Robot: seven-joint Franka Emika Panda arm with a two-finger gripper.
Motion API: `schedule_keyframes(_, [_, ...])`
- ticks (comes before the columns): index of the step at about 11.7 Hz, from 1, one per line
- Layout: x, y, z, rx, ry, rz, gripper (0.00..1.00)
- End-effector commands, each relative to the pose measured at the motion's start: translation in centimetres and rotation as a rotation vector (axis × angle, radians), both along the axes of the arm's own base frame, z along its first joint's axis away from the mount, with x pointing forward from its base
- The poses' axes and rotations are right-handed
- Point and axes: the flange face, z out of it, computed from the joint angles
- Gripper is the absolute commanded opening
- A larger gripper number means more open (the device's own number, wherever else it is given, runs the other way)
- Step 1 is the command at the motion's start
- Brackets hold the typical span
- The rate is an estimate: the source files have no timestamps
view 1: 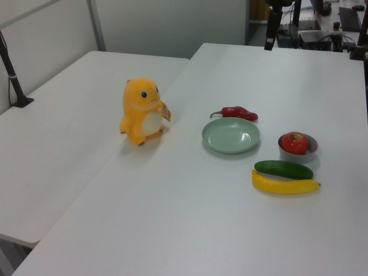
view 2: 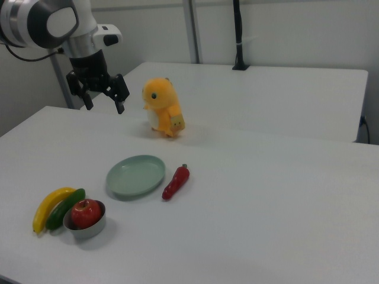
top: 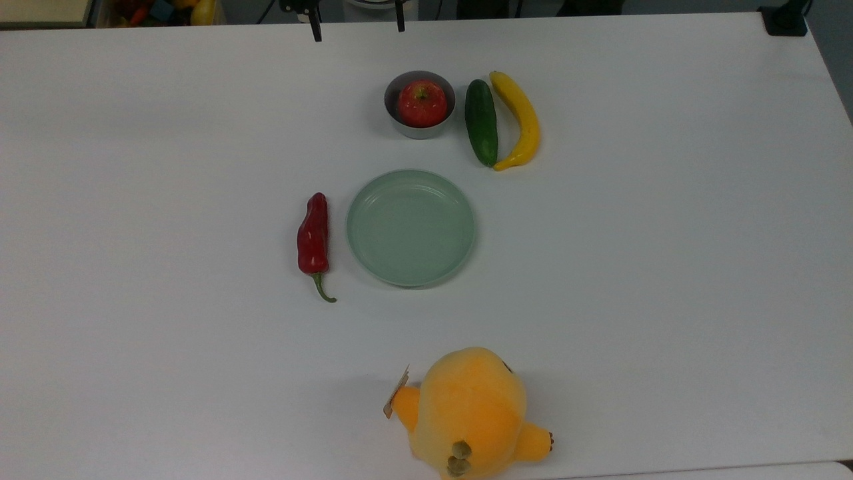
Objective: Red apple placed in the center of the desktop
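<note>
Right view: gripper (view 2: 102, 99) spread, aloft.

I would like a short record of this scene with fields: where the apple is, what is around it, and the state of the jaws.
apple: red apple inside a small grey bowl
beside bowl: cucumber, then banana, to the top view's right
desktop centre: green plate, chili alongside
also: orange plush toy
gripper: raised, jaws open, holding nothing
</note>
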Motion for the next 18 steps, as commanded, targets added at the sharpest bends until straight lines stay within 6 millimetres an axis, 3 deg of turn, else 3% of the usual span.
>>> schedule_keyframes(1, [-0.9,0.0,0.0,-0.016,0.013,0.027,1.0])
schedule_keyframes(12, [-1.1,-0.2,-0.1,-0.016,0.028,0.024,1.0])
schedule_keyframes(18, [-1.9,-1.4,1.0,-0.013,0.025,0.002,1.0])
